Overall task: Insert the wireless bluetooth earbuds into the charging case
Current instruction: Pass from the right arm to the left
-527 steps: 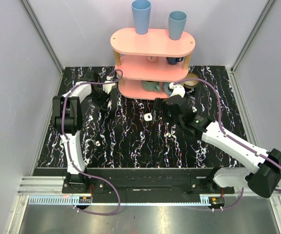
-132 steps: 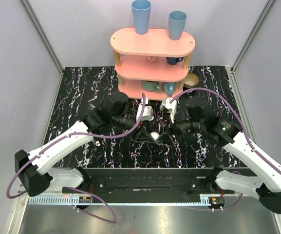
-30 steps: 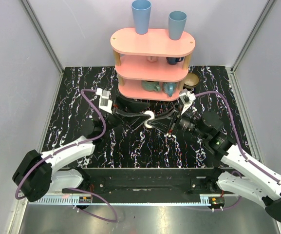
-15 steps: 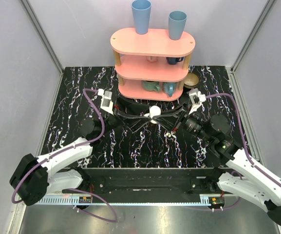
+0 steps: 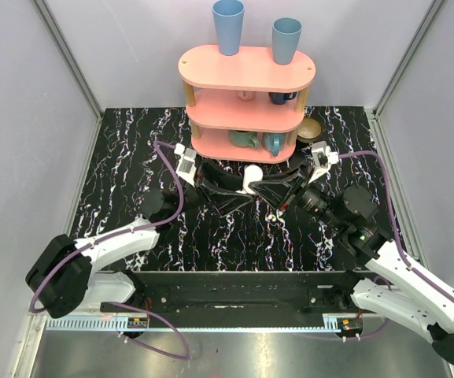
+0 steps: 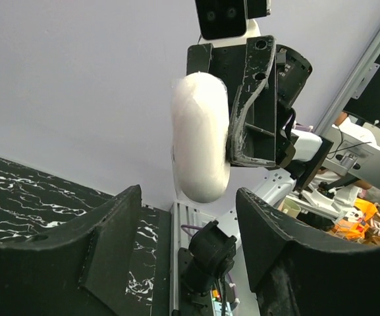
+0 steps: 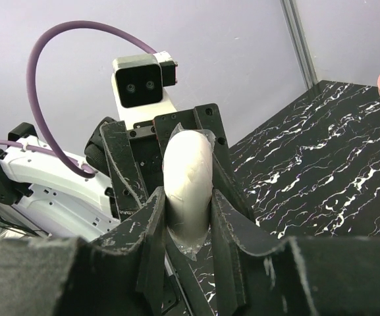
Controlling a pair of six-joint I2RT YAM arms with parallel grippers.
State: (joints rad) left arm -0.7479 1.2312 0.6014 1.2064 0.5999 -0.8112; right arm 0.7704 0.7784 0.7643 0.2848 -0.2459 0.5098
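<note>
holding the charging case (image 7: 186, 171) clear of the counter (image 5: 132, 157), right claw (image 7: 188, 214) is clamping it; left claw (image 6: 188, 217) is gaping empty, facing it, probably to pry it open.

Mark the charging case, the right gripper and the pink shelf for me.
charging case (image 6: 199, 131), left wrist view, middle of its white shell.
right gripper (image 7: 188, 201), right wrist view, midway between its fingers, which clamp the case.
pink shelf (image 5: 246, 72), top external view, bare top board.
</note>
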